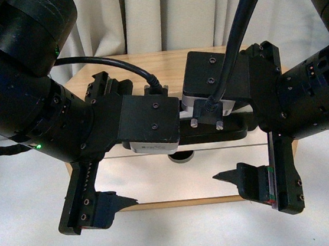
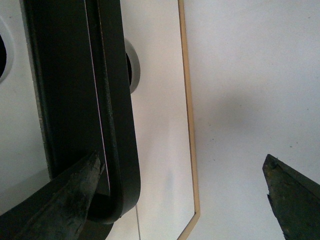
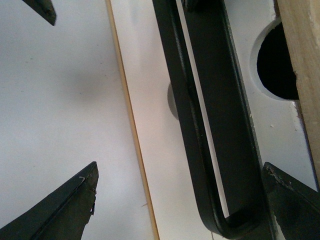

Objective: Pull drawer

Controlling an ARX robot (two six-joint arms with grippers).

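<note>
left gripper (image 2: 181,159) and right gripper (image 3: 180,165) seen nearest, jaws of both spread wide, nothing clamped. long black handle (image 3: 220,90) framed between right fingers (image 3: 60,210); left finger (image 2: 65,200) seen across handle end, contact could not be told. drawer (image 3: 272,130) found at 12 o'clock, in wooden cabinet (image 1: 164,63), largely masked by arms in front view. left gripper placed at 9 o'clock of handle, right at 3 o'clock. plain white front (image 1: 159,180) noted at 6 o'clock of handle. curtain (image 1: 157,11) hung behind.
</note>
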